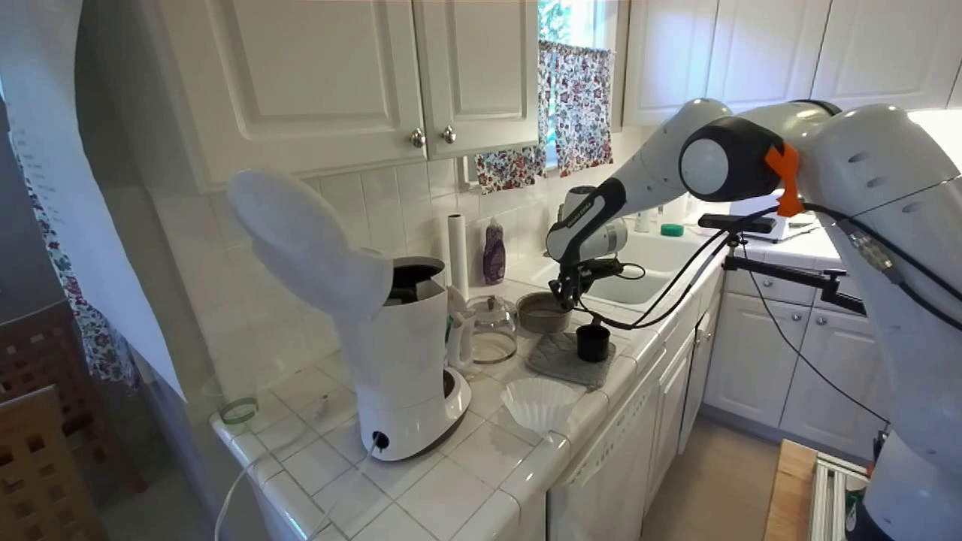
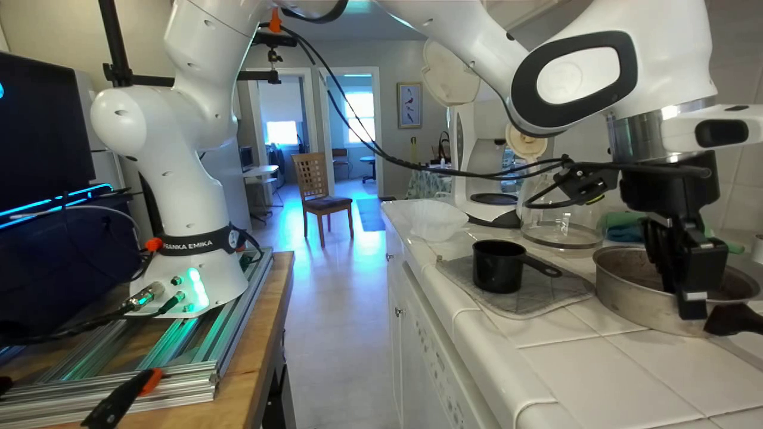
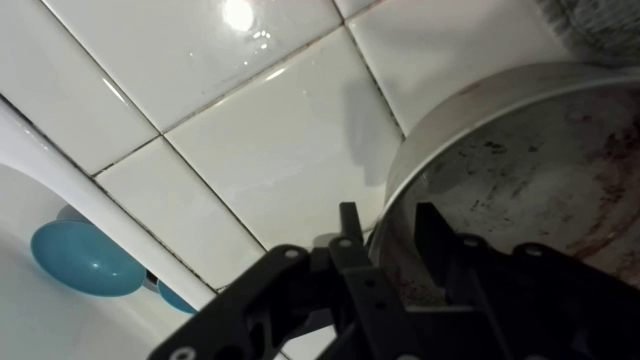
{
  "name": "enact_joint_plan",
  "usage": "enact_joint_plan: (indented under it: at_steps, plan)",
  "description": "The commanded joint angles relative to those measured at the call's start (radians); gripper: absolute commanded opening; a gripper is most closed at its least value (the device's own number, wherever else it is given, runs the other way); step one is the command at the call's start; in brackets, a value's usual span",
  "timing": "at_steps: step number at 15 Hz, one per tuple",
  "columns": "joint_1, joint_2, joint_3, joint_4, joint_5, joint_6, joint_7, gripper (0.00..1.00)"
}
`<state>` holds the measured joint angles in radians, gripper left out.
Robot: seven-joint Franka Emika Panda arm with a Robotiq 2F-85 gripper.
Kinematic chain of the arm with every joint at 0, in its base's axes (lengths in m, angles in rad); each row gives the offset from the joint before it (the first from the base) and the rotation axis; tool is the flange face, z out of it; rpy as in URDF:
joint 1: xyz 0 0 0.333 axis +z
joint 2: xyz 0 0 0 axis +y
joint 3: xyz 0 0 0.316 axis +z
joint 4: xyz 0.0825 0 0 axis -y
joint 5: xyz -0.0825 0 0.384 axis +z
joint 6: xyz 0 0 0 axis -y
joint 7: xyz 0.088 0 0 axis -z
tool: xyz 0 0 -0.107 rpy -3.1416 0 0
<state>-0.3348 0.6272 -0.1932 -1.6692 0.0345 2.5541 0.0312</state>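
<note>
Jaws stand apart, straddling the rim of the metal pan [image 3: 460, 115]; alignment appears complete. The pan rests on the surface [image 3: 280, 165]; clamping apparently remains.

The pan [image 3: 540, 175] is dull metal, stained inside; the gripper [image 3: 386, 212], matt; the countertop [image 3: 280, 165], smooth glossy tile; the mat [image 2: 548, 297], rough cloth; the cup [image 2: 498, 269], smooth, plastic-looking; the filter [image 1: 539, 403], pleated paper; the carafe [image 2: 560, 229], clear glass; the bench [image 2: 256, 333], wood.
</note>
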Motion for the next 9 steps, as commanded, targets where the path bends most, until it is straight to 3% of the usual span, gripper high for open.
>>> enact_joint_plan:
  at_steps: [1, 2, 3, 5, 6, 8, 9]
  plan:
    - [-0.017, 0.030, 0.012, 0.056, 0.028, -0.039, -0.017, 0.38]
    - [-0.018, 0.031, 0.012, 0.060, 0.029, -0.043, -0.017, 0.36]
    - [-0.020, 0.034, 0.013, 0.063, 0.031, -0.046, -0.017, 0.20]
    - [-0.023, 0.037, 0.016, 0.066, 0.034, -0.051, -0.019, 0.14]
    - [-0.024, 0.040, 0.017, 0.067, 0.035, -0.052, -0.019, 0.04]
    - [-0.026, 0.042, 0.019, 0.071, 0.039, -0.053, -0.018, 0.00]
    - [-0.026, 0.041, 0.020, 0.075, 0.042, -0.055, -0.019, 0.03]
